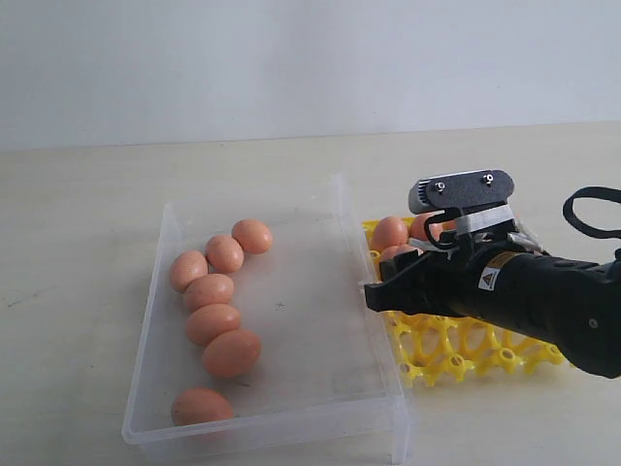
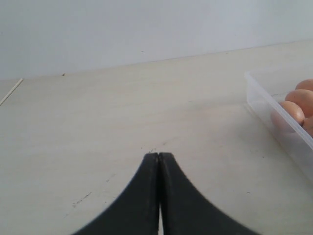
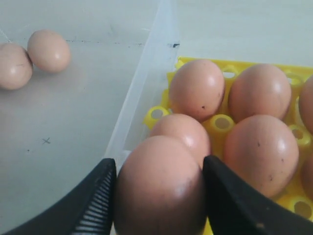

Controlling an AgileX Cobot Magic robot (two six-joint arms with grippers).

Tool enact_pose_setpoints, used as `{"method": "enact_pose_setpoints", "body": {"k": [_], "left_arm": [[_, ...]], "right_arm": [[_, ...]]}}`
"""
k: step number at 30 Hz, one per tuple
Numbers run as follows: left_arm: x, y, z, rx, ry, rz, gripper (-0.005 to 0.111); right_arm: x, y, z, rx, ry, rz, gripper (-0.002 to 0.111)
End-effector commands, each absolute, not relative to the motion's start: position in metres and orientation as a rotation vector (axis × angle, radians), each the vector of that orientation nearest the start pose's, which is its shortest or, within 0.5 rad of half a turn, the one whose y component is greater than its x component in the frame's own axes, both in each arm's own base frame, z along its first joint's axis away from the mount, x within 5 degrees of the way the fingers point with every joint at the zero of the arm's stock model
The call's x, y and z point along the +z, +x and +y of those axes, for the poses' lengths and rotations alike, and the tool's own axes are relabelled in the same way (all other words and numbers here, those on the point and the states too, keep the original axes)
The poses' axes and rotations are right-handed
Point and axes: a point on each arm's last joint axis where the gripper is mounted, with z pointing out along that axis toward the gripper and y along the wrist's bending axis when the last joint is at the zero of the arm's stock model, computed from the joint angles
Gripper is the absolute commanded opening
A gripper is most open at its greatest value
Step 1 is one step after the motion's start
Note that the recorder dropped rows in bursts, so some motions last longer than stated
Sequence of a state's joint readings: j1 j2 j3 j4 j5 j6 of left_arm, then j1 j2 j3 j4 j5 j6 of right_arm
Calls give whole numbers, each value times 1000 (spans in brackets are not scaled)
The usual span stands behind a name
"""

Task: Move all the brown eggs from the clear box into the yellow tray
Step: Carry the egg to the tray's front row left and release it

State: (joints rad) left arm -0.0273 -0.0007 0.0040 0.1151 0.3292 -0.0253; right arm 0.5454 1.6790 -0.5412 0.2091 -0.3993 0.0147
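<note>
White sticker (image 1: 488, 279) with a warning triangle on the right arm (image 1: 558, 296), no words legible

The right arm (image 1: 553, 296) hides most of the yellow tray (image 1: 456, 354); perhaps 3 brown eggs (image 1: 390, 233) peek out, partly covered.

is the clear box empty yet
Not empty: seven brown eggs lie in the clear box, strung along its left side in the exterior view.
</note>
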Motion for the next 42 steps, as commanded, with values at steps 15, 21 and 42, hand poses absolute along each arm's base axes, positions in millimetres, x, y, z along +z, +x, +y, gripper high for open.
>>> {"method": "enact_pose_setpoints", "body": {"k": [15,21,42], "left_arm": [[185,54,2,69,71,1796,0],[185,54,2,69,71,1796,0],[185,54,2,69,71,1796,0]], "right_arm": [[126,257,148,304,-366,2222,42],[120,257,148,296,-372,2247,42],[121,257,148,297,-371,2245,69]]}}
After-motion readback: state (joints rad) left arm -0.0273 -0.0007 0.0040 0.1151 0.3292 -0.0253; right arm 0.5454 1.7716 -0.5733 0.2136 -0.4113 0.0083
